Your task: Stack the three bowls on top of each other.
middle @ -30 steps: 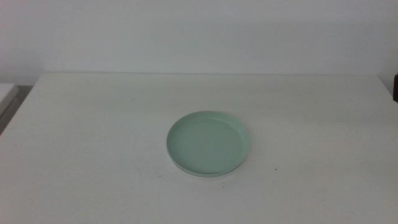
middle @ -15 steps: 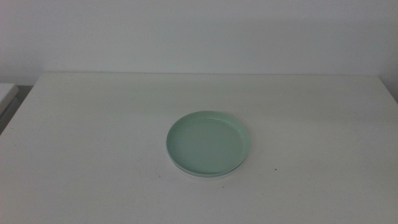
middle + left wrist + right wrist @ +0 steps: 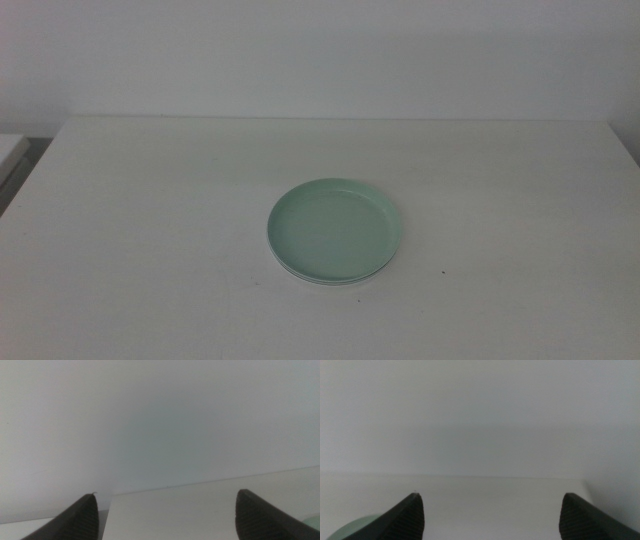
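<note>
I am looking down at a pale worktop with both arms pulled out of the middle view. Nearest to me, in the wrist views, each tool is showing only its two dark jaw tips, set wide apart with nothing between them: the left tool is released and empty, and the right tool is released and empty too. Both are hanging near the worktop's near edge and pointing across it towards the wall.

Further in, just past the middle of the worktop, the mint green bowl is sitting on top of a stack. Beneath its near rim, at about six o'clock, a thin pale edge of a lower bowl is peeking out. I cannot tell from here whether one or two bowls are lying under it.

From the left tool the stack is lying at roughly two o'clock; from the right tool, at roughly ten o'clock. A sliver of green is showing in each wrist view. Neither arm is looking clearly nearer. The bowls are round, so no long axis is mattering.

I am judging the stacking to be finished or nearly so.

No brand, label or writing is showing anywhere.
</note>
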